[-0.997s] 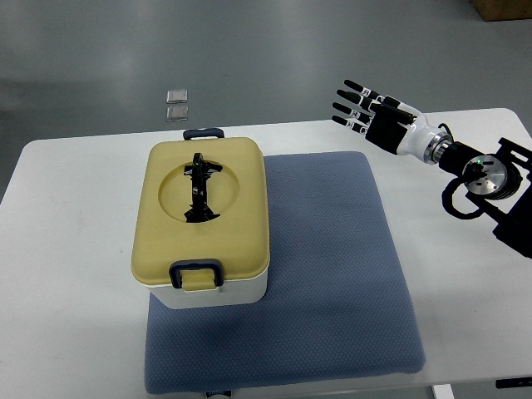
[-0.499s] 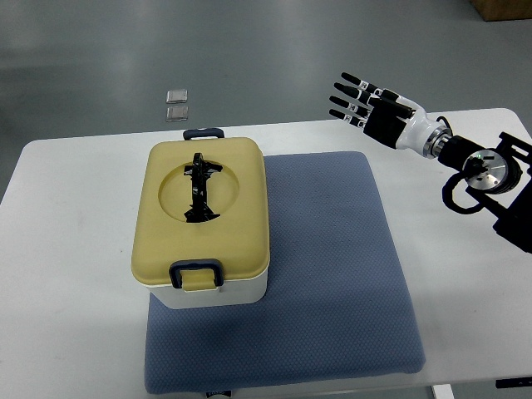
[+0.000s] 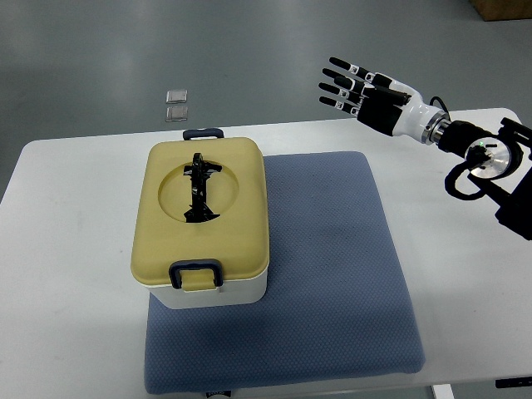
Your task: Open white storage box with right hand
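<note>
Right hand (image 3: 359, 88): fingers spread, holding nothing, beyond table (image 3: 75, 216) far edge. White storage box (image 3: 199, 223), yellow lid shut, on blue mat's (image 3: 332, 274) left side, well left of hand; long axis near-to-far. Front latch (image 3: 196, 273) probably clipped.

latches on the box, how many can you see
2: one latch on the near end of the box's yellow lid, one latch at the far end. Any on the long sides would be hidden.

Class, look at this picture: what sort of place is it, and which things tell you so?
Probably a robotics lab or test room: a white table on bare grey floor, a robot hand above it, and a storage box on a blue mat.
</note>
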### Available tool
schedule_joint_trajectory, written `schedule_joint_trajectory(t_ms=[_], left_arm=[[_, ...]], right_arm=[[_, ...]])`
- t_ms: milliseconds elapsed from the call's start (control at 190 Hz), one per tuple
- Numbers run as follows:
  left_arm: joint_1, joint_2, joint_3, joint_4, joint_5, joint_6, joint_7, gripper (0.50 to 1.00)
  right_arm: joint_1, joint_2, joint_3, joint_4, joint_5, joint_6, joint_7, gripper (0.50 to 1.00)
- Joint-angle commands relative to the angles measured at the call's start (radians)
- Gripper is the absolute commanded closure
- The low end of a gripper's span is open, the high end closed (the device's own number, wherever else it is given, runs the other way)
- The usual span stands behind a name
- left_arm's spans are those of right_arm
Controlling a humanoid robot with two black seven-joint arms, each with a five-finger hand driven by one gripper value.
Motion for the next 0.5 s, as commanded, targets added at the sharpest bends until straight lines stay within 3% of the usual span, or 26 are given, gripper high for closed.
schedule_joint_trajectory(t_ms=[0,273,493], left_arm=[[0.0,0.0,0.001,0.0,0.0,-0.001,0.0,0.5],[0.0,0.0,0.001,0.0,0.0,-0.001,0.0,0.5],[0.0,0.0,0.001,0.0,0.0,-0.001,0.0,0.5]], right_arm=[[0.022,0.002,0.0,0.002,-0.071,0.014,0.006,0.574],[0.081,-0.018,0.001,0.047,-0.292,0.082,0.042,0.574],[0.157,-0.033,0.0,0.096,-0.607,0.087,0.17,0.574]])
